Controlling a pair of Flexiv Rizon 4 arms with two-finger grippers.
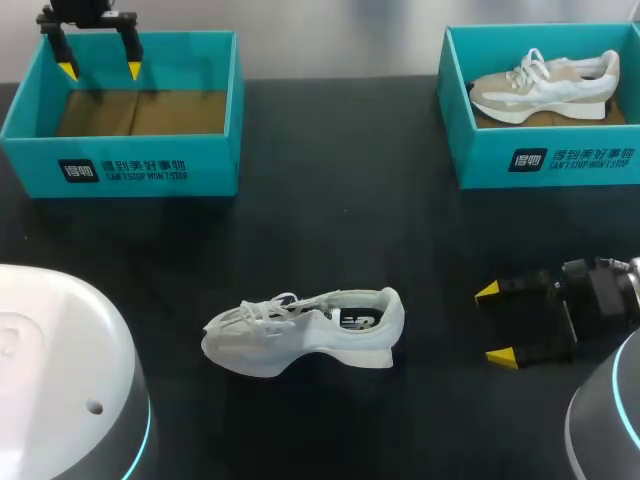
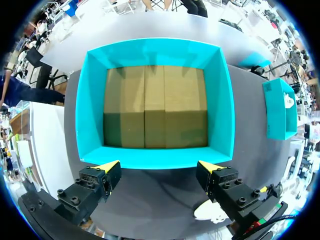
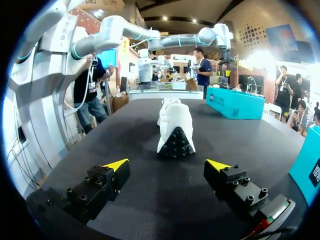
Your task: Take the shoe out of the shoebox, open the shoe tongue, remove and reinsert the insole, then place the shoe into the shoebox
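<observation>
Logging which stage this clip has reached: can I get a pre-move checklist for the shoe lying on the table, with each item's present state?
1. White shoe out of the box and resting on the table: ok.
2. Right gripper open, with the shoe ahead of it and not touching it: ok.
3. Left gripper open and empty, above the left shoebox: ok.
4. Left shoebox empty, with room to take the shoe back: ok.
5. Whether the shoe has been opened up yet: cannot tell.
</observation>
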